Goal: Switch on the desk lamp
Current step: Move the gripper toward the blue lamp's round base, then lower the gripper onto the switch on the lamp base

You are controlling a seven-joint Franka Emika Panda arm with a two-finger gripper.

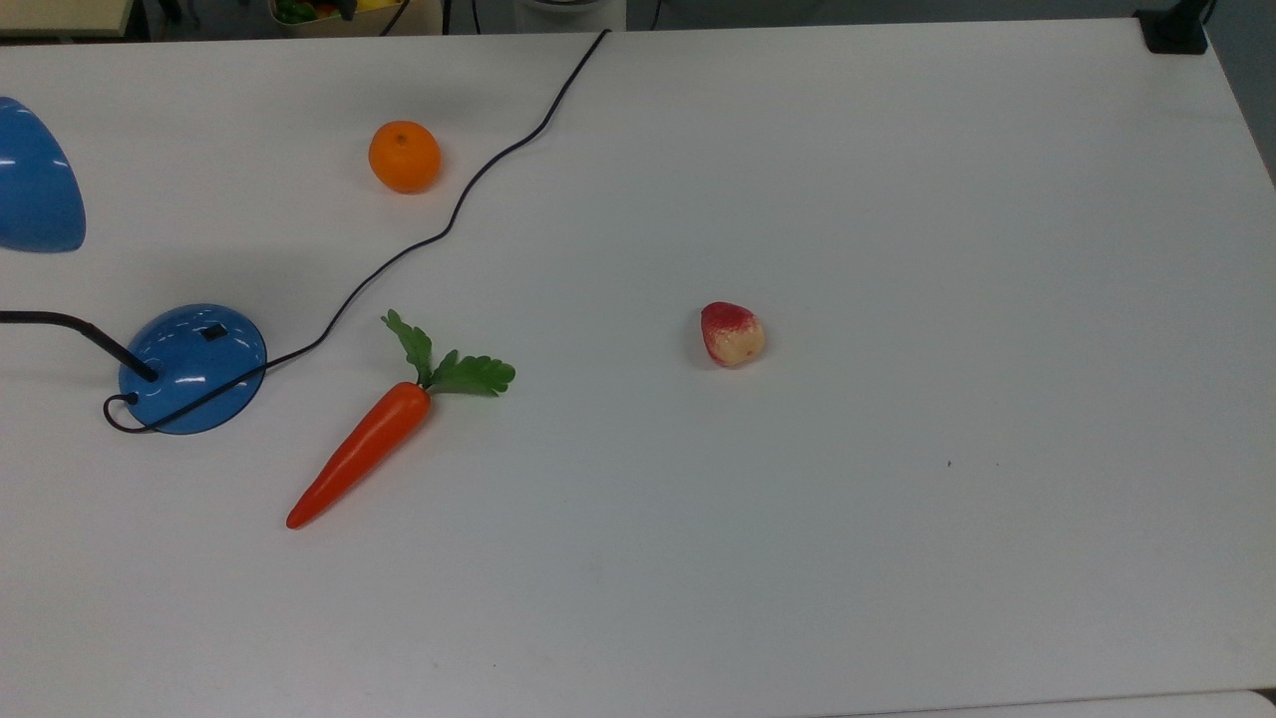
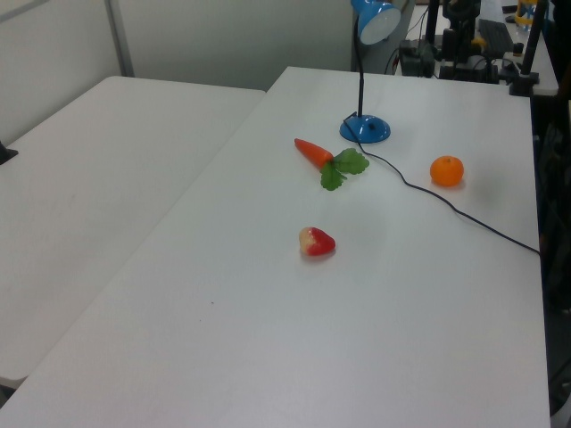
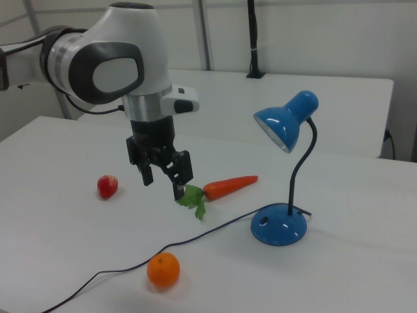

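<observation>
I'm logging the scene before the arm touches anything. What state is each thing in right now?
Desk lamp: upright on its base, bulb unlit.
Lamp switch: on the base, untouched; position cannot be told.
Cord: lying slack across the table.
Gripper: open, empty, above the table.
Carrot: lying flat, leaves attached.
Orange: resting on the table, whole.
Peach: resting on the table, whole.
</observation>
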